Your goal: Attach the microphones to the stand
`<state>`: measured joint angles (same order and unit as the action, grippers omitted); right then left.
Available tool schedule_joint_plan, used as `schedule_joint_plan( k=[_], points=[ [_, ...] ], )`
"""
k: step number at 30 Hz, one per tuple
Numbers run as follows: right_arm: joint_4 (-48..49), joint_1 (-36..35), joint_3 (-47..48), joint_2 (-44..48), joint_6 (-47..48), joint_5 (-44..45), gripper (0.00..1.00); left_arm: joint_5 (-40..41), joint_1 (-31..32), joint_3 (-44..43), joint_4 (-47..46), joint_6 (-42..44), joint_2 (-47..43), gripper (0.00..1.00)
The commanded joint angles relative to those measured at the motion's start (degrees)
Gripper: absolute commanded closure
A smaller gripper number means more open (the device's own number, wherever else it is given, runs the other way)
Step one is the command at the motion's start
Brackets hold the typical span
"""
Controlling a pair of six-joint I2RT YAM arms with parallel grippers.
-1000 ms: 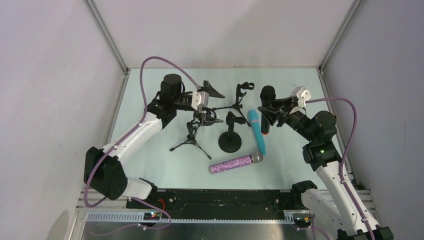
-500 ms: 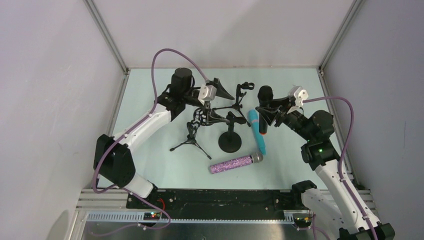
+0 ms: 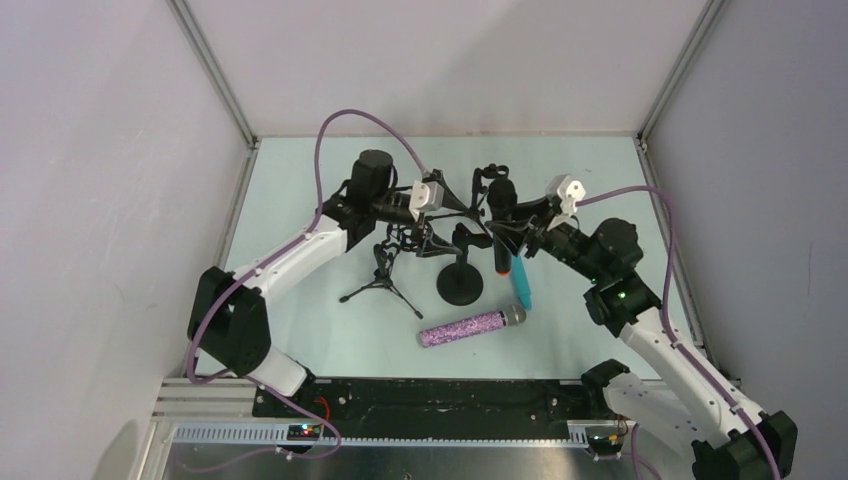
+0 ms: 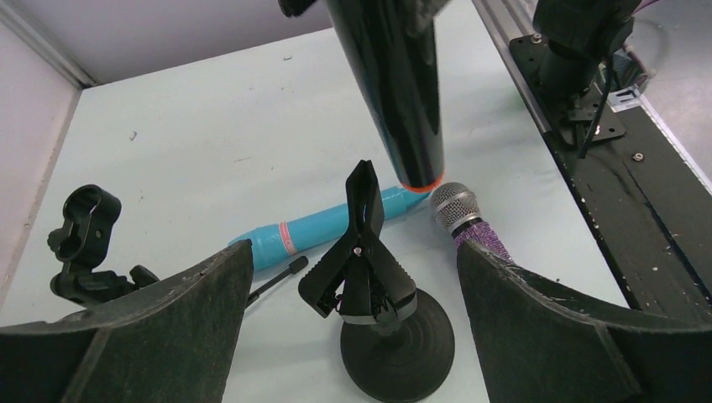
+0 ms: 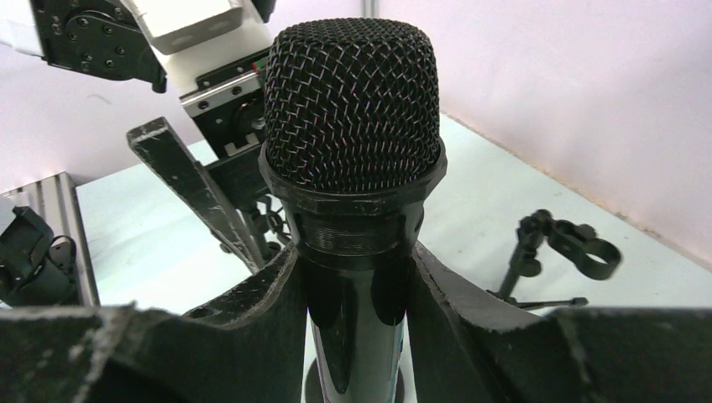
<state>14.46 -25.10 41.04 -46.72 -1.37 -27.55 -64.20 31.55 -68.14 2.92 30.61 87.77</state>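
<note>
Moved since a second ago: right gripper (image 5: 357,285) and its black microphone (image 5: 353,101), swung toward 9 o'clock in the top view, from the 3 o'clock side of the light blue microphone (image 3: 521,282) to right across its far half; left gripper (image 4: 354,256) pushed toward 3 o'clock as well, closer to the round-base stand (image 3: 460,285). Right jaws clamped on the black body just under the mesh head, one finger pressed on each side (clear in the right wrist view). Held head-up, slightly tilted, orange ring end lowest, sitting just at 3 o'clock of the stand's spring clip (image 4: 361,252); contact between ring end and blue microphone impossible to tell. Left jaws spread wide, gripping nothing; clip framed between the two fingers (image 4: 168,327) in the left wrist view, touching neither. Light blue microphone flat on the table (image 3: 300,330), lengthwise 12 to 6 o'clock, at 3 o'clock of the round base. Also flat: glittery purple microphone (image 3: 465,327), at 6 o'clock of the base, silver head pointing to 3 o'clock, near the blue one's near end but apart. At 9 o'clock of the base, small tripod stand (image 3: 380,283); second tripod with a ring holder (image 4: 84,239) at 12 o'clock, beside the black head in the top view.
</note>
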Motion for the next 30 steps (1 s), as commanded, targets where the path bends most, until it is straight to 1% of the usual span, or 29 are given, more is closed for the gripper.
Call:
schedule_joint_plan(
  k=[1, 4, 8, 13, 16, 20, 24, 30],
  points=[
    [8.1, -4.5, 0.4, -2.0, 2.3, 5.4, 1.0, 3.0, 0.7, 1.1, -0.5, 1.2, -0.8, 0.06],
    [10.2, -6.1, 0.4, -4.0, 2.7, 6.7, 1.0, 3.8, 1.3, 1.8, -0.3, 2.3, -0.7, 0.06],
    [12.8, -6.5, 0.4, -5.8, 2.8, 8.0, 1.0, 4.3, 2.0, 2.4, -0.2, 3.4, -0.6, 0.08],
    [14.0, -6.6, 0.4, -6.7, 3.2, 9.0, 1.0, 5.3, 2.2, 2.4, 0.5, 4.2, -0.5, 0.11],
    [14.0, -6.6, 0.4, -6.8, 3.2, 9.2, 1.0, 6.0, 2.3, 2.2, 1.4, 4.5, -0.3, 0.14],
    [13.6, -6.7, 0.4, -6.0, 3.0, 8.9, 1.0, 8.6, 2.5, 2.2, 2.1, 5.8, -0.6, 0.14],
    [12.3, -6.8, 0.4, -4.7, 3.3, 9.4, 1.0, 11.5, 2.6, 2.3, 2.3, 6.4, -1.0, 0.1],
    [9.1, -6.8, 0.4, -2.3, 5.5, 12.2, 1.0, 14.0, 3.0, 2.7, 2.3, 7.0, -1.6, 0.13]
  ],
)
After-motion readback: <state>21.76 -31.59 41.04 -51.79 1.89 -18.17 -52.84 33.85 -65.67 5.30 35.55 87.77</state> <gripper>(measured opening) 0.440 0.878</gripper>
